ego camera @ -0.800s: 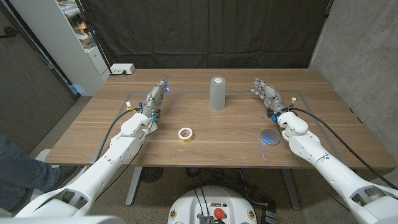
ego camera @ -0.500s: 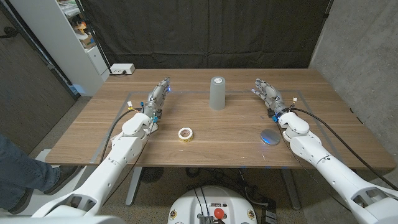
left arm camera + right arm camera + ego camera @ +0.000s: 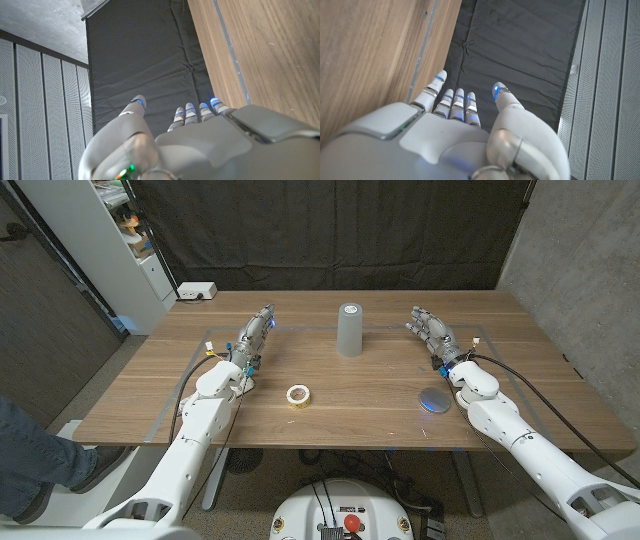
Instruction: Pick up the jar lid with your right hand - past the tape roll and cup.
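The jar lid (image 3: 434, 400), a flat grey disc, lies on the wooden table (image 3: 370, 395) near the front right, close to my right wrist. My right hand (image 3: 430, 332) is beyond it toward the back right, fingers straight and apart, holding nothing; the right wrist view shows its palm (image 3: 450, 135) beside the table surface. A small tape roll (image 3: 298, 394) lies front centre. The grey cup (image 3: 349, 329) stands upside down at mid back. My left hand (image 3: 254, 336) sits at the back left with fingers extended and nothing in it, its palm (image 3: 200, 145) seen in the left wrist view.
A white box (image 3: 197, 291) sits at the table's back left corner. A white shelf unit (image 3: 120, 240) stands left of the table, a black curtain (image 3: 330, 230) behind it. A person's leg in jeans (image 3: 30, 450) shows at the picture's left edge.
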{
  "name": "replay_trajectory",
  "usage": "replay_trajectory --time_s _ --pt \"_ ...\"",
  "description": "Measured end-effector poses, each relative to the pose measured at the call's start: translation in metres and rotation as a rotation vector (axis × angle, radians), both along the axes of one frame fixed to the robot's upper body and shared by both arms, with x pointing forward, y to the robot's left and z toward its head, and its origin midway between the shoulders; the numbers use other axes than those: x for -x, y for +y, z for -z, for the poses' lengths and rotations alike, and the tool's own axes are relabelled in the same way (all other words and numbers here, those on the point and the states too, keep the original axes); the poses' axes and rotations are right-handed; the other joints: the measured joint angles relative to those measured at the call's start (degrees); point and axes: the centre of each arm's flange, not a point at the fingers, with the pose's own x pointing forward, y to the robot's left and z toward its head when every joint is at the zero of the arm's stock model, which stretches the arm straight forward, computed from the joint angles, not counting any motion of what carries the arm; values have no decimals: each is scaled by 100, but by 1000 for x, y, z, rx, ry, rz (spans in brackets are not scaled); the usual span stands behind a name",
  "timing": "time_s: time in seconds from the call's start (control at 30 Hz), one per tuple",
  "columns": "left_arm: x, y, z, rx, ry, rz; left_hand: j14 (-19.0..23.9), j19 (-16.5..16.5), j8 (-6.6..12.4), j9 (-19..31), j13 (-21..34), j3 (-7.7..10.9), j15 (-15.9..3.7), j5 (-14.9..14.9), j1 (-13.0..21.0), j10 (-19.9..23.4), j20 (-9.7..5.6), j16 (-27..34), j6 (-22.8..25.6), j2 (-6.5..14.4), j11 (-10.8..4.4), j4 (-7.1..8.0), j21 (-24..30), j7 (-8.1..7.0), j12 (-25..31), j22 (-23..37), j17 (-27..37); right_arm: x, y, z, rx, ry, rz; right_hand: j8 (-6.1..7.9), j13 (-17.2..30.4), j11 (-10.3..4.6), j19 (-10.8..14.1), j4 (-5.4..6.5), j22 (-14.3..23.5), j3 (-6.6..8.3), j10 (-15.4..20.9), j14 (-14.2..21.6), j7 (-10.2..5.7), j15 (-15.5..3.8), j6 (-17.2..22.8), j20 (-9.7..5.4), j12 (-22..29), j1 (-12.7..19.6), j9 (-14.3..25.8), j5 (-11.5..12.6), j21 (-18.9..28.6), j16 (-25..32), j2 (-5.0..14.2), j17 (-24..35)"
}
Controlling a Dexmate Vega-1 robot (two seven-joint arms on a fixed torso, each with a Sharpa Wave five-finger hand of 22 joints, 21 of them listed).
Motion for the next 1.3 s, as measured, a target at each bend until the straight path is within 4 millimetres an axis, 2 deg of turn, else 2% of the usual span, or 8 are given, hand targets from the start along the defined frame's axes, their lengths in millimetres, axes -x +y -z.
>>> replay_trajectory --time_s 1.3 --pt "-7 -1 -10 -14 -1 7 -28 1 -1 -1 -26 6 -29 0 0 -52 0 0 0 0 -8 -55 -104 -1 0 -2 -1 11 -8 -9 36 -40 2 0 -53 -1 -1 -47 -1 47 -1 0 0 0 -1 0 0 53 -27 0 0 0 7 -79"
